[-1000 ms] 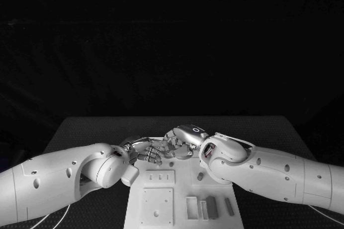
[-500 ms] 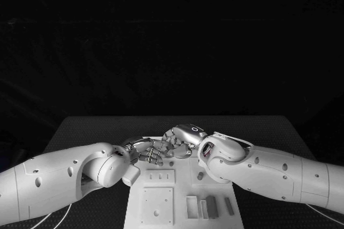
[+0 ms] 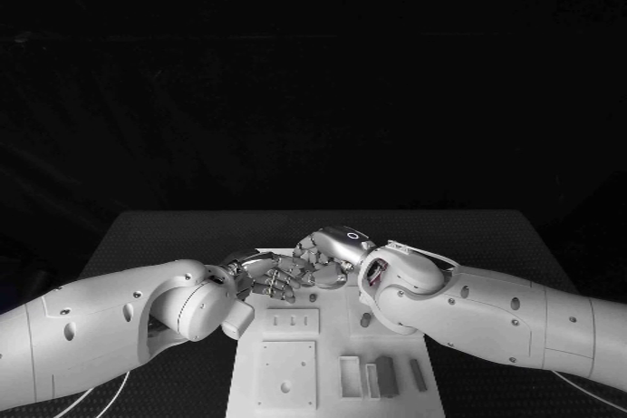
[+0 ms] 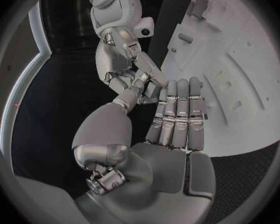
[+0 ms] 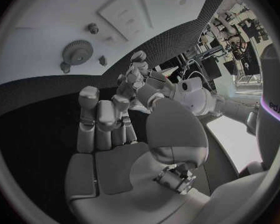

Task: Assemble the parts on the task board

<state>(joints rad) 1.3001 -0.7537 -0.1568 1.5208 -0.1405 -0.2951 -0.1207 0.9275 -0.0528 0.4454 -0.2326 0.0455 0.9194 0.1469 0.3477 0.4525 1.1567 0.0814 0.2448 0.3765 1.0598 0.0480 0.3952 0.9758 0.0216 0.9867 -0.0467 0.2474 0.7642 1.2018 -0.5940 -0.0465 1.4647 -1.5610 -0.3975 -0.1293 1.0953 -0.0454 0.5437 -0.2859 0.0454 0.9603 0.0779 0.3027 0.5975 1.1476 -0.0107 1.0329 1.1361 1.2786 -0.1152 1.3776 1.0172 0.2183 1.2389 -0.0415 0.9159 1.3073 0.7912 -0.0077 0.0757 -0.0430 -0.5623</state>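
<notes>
Running lengthwise away from robot: task board [image 3: 281, 382]; both hands meeting over far end.

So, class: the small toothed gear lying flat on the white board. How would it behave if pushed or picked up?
Lying flat on the task board, the gear would probably slide rather than roll. It looks small and solid, so probably stiff and light. Its teeth may aid grip, though its thinness could make lifting fiddly.

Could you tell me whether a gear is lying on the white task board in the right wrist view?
Yes, a grey gear lies flat on the task board.
</notes>
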